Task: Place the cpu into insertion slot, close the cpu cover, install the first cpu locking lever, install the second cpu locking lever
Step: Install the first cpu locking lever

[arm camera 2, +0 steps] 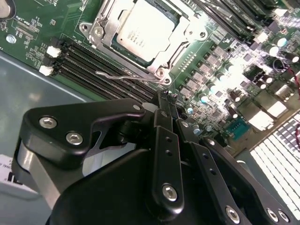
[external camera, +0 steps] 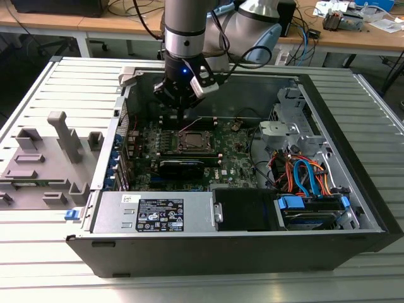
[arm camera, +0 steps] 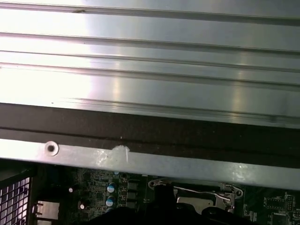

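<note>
My black 2-fingered gripper hangs inside the open black computer case, at the far side of the green circuit board in the exterior view. In the second wrist view my fingers are drawn together to a narrow point with nothing held between them, the tips just beside the near corner of the socket.

The small flat square cpu with its silvery-grey metal top lies in the square silvery-rimmed insertion slot, and the thin silvery cpu cover frame lies flat around it, the chip showing through its window. In the exterior view the socket sits just near of my gripper.

1 thin bent silvery wire locking lever stands free beside the socket's edge, over the long narrow black memory slots, with its end close to my fingertips.

On the exterior view's left, a grey plastic fixture rests on the ribbed metal table.
</note>
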Available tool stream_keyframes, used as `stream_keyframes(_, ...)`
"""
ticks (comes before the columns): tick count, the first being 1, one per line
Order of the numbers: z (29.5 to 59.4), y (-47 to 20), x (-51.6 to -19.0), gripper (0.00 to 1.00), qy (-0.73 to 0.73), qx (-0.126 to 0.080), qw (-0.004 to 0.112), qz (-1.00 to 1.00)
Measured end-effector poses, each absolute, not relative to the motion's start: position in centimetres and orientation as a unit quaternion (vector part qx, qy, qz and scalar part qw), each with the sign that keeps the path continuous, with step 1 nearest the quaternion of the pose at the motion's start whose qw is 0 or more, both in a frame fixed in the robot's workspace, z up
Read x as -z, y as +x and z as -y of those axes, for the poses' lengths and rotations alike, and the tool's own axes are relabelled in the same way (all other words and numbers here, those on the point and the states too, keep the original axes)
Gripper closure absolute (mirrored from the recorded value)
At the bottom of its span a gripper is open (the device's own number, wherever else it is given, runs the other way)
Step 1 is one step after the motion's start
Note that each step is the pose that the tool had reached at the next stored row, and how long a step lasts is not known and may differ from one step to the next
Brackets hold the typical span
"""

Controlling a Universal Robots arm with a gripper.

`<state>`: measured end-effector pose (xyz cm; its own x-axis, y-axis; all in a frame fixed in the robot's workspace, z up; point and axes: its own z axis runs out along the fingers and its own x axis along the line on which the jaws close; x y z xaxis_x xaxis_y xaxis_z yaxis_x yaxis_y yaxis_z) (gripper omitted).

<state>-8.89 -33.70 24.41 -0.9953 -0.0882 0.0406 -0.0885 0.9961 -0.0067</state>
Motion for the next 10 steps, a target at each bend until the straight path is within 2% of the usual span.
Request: stream_keyframes(10,33.4,-8.7,-23.1,0.89,0.044,0.002,0.020,0.999)
